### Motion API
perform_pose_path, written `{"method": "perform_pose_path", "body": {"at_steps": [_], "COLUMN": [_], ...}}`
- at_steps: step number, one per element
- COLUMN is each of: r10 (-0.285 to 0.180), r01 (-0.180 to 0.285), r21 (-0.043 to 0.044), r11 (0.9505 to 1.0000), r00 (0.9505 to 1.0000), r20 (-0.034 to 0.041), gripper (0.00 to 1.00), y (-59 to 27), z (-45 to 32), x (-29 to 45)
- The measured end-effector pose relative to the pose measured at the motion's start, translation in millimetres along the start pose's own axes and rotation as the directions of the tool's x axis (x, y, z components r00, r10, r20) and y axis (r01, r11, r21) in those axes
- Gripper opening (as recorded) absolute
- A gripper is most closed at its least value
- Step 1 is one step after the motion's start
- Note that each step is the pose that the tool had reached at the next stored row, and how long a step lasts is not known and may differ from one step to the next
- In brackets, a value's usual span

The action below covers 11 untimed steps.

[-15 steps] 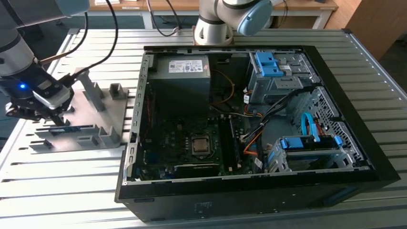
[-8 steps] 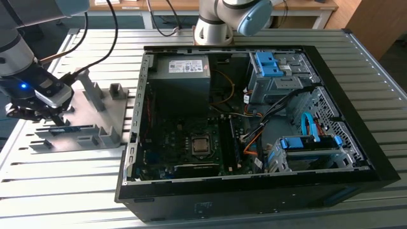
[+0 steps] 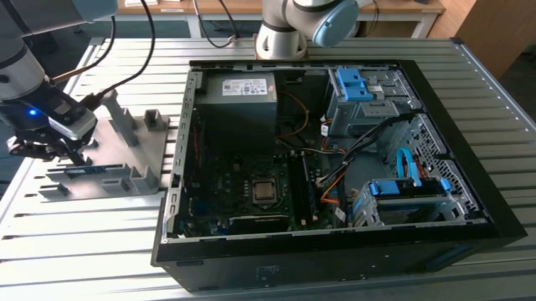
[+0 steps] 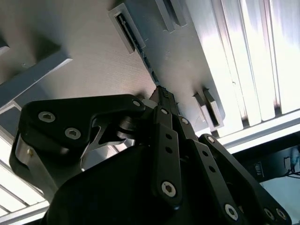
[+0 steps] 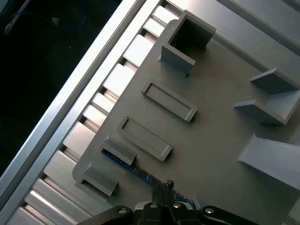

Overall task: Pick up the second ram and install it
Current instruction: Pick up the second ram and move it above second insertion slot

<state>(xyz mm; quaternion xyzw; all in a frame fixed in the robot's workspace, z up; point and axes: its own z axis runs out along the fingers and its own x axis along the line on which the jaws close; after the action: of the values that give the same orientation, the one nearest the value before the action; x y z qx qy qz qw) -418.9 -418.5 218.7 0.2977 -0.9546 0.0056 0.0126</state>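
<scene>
Gripper (image 5: 166, 186) is closed at the second ram (image 5: 135, 170) in the fixture (image 5: 218, 152).

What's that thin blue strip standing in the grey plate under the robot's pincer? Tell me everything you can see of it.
It is a memory stick: a long, thin, dark blue-green circuit board, seen mostly edge-on. It stands on its long edge in a holder on the grey plastic fixture plate, one end between two low grey blocks near the plate's rim. The pincer is closed at its upper edge, roughly mid-length. It is not yet lifted out.
</scene>
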Motion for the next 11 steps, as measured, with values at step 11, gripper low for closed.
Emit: {"method": "perform_pose_path", "body": {"at_steps": [11], "r10": [-0.065], "r01": [0.065], "r21": [0.0018], "r11": [0.9979], "r00": [0.9979], "r20": [0.0002], "gripper": [0.10], "y": [0.0], "z": [0.0], "x": [0.0]}}
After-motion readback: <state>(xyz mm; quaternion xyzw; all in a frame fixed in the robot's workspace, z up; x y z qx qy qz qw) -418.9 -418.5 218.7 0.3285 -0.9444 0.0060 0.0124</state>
